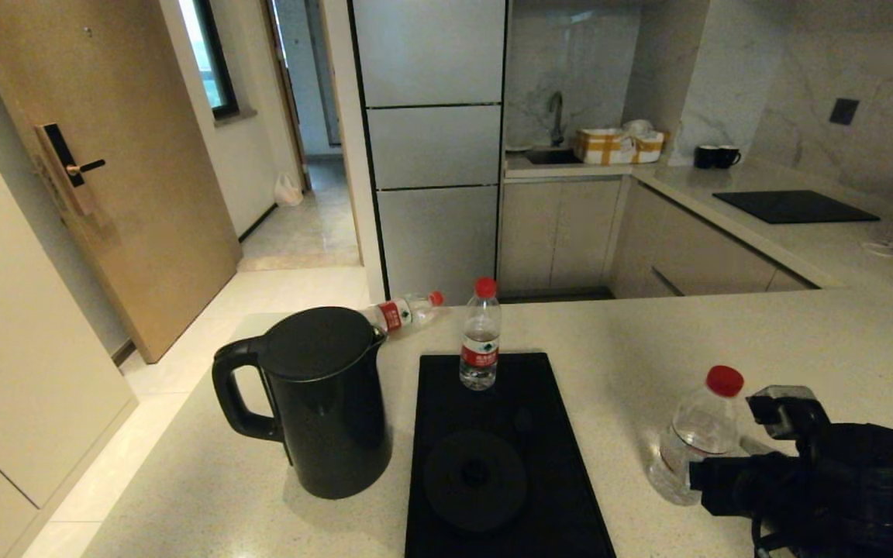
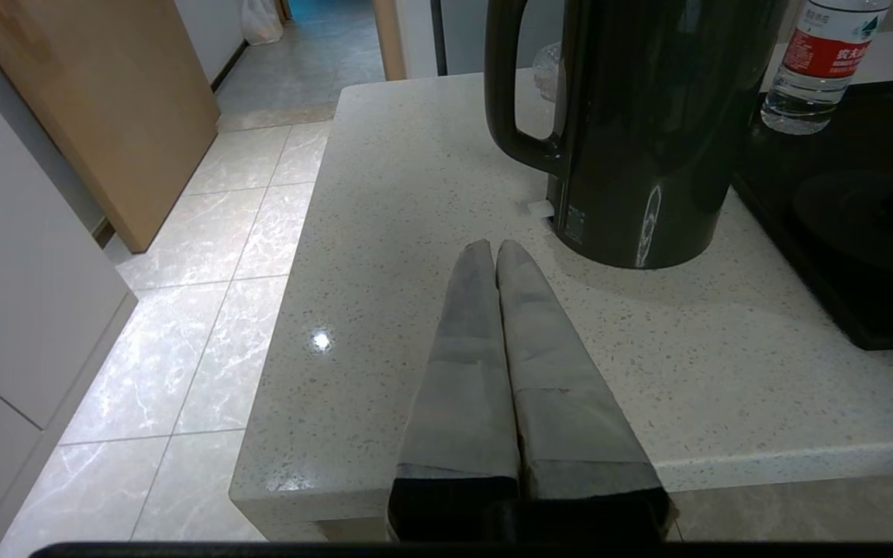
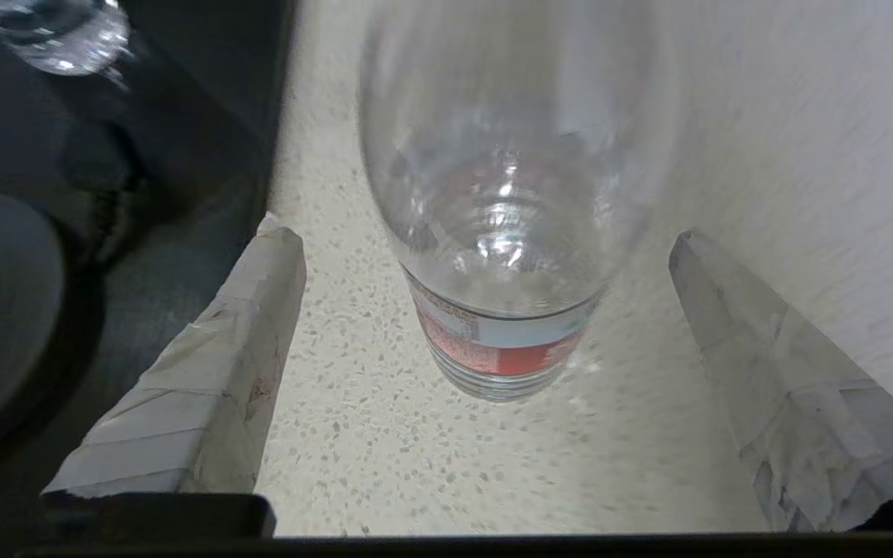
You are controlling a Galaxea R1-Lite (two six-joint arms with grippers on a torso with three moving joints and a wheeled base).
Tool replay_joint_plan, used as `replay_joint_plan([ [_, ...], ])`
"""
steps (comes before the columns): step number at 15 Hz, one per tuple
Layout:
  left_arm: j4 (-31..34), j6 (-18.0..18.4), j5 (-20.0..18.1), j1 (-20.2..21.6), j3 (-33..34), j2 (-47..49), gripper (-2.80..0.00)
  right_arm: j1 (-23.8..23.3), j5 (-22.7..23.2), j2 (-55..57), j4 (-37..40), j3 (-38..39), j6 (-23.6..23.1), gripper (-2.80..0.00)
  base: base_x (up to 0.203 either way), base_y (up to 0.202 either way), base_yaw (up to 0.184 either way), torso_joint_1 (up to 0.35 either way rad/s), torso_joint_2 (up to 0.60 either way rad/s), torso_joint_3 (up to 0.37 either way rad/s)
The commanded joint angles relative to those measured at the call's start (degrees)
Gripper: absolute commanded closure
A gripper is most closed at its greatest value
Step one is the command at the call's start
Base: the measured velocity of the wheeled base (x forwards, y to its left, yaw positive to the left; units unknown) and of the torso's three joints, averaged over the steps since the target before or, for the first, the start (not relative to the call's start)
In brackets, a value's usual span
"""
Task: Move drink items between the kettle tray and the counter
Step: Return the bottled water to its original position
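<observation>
Right gripper [image 3: 485, 240], near right: fingers [image 3: 206, 372] spread wide either side of a standing bottle [image 1: 696, 435] on the table [image 1: 632, 341], clear of it. Kettle [image 1: 321, 399] stands left of the tray [image 1: 505, 442]; left gripper [image 2: 498, 249] closed, idle.

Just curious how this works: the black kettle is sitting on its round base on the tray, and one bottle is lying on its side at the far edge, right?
Not quite. In the head view the kettle stands on the counter, left of the tray; the round base is bare. One bottle does lie on its side at the far edge.
</observation>
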Motion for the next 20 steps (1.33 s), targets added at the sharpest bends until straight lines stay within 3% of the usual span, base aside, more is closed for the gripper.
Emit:
replay_joint_plan([
  [1, 0.01, 0.01, 0.02, 0.02, -0.02, 0.07, 0.00, -0.09, -0.12, -11.15, 3.57, -0.40, -1.94, -2.80, 0.000, 0.000, 0.000, 0.000, 0.00, 0.000],
  [3, 0.01, 0.01, 0.02, 0.02, 0.00, -0.01, 0.00, -0.25, -0.38, -22.58, 11.29, -2.09, -3.81, -2.80, 0.000, 0.000, 0.000, 0.000, 0.00, 0.000],
  [5, 0.01, 0.01, 0.02, 0.02, 0.05, 0.05, 0.00, -0.33, -0.72, -35.61, 24.41, -6.34, -5.02, -2.80, 0.000, 0.000, 0.000, 0.000, 0.00, 0.000],
  [6, 0.01, 0.01, 0.02, 0.02, -0.02, -0.01, 0.00, -0.35, -0.86, -43.32, 35.48, -10.35, -5.33, 0.00, 0.000, 0.000, 0.000, 0.000, 0.00, 0.000],
  [9, 0.01, 0.01, 0.02, 0.02, 0.07, 0.07, 0.00, -0.54, -1.61, -61.14, 74.61, -25.97, -5.20, 0.00, 0.000, 0.000, 0.000, 0.000, 0.00, 0.000],
  [13, 0.01, 0.01, 0.02, 0.02, 0.07, 0.02, 0.00, -7.21, -11.53, -69.67, 97.54, -42.74, -4.94, 0.00, 0.000, 0.000, 0.000, 0.000, 0.00, 0.000],
  [15, 0.01, 0.01, 0.02, 0.02, 0.06, 0.03, 0.00, -13.05, -12.51, -75.28, 109.65, -49.93, -5.21, 0.00, 0.000, 0.000, 0.000, 0.000, 0.00, 0.000],
  [17, 0.01, 0.01, 0.02, 0.02, 0.07, 0.06, 0.00, -18.09, -10.76, -82.14, 120.24, -54.20, -5.82, 0.00, 0.000, 0.000, 0.000, 0.000, 0.00, 0.000],
  [20, 0.01, 0.01, 0.02, 0.02, 0.07, 0.07, 0.00, -25.70, -1.41, -91.54, 132.79, -55.89, -5.78, 0.00, 0.000, 0.000, 0.000, 0.000, 0.00, 0.000],
])
